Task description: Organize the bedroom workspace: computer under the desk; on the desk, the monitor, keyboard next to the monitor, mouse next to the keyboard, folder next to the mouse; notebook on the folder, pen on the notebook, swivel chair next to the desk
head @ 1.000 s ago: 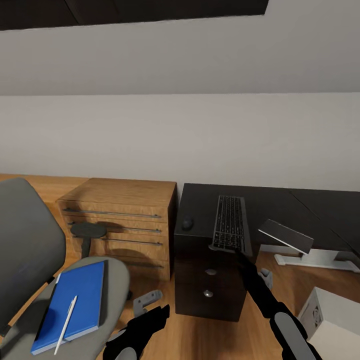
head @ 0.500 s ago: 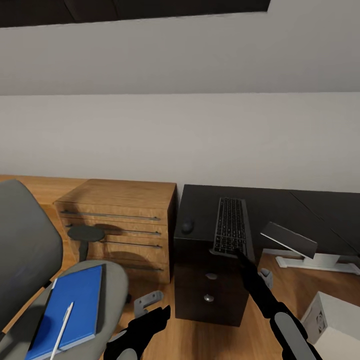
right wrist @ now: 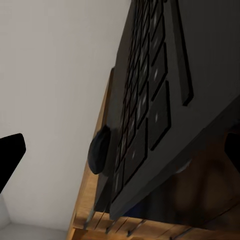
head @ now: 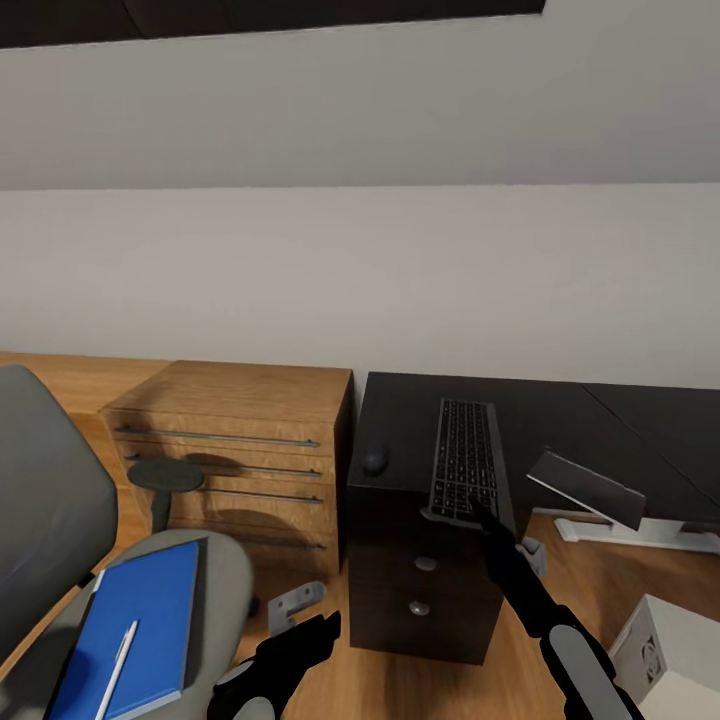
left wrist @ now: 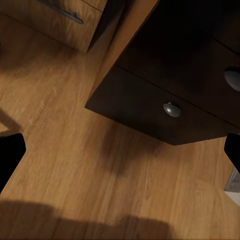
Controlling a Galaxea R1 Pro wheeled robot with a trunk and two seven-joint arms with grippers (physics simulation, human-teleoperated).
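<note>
The keyboard (head: 464, 468) lies lengthwise on the black desk (head: 400, 420), its near end at the desk's front edge. My right gripper (head: 480, 512) is open at that near end, and the right wrist view has the keyboard (right wrist: 150, 100) between the spread fingers. The dark mouse (head: 375, 460) sits to the keyboard's left. On the grey swivel chair (head: 45, 520) lies the blue folder (head: 140, 620) with a white pen (head: 117, 665) on it; I cannot make out a separate notebook. The monitor (head: 588, 488) leans tilted at the right. The computer (head: 670, 650) stands at the bottom right. My left gripper (head: 315, 632) hangs open over the floor.
A low light-wood cabinet (head: 240, 440) with drawers stands left of the desk against the wall. Black drawers with silver knobs (left wrist: 172, 109) face me below the keyboard. A small grey bracket (head: 295, 600) of my left gripper shows between chair and desk.
The whole picture has shifted a little, so the camera has moved. The chair with the folder now sits lower and further left in view. My right gripper stays at the keyboard's near end.
</note>
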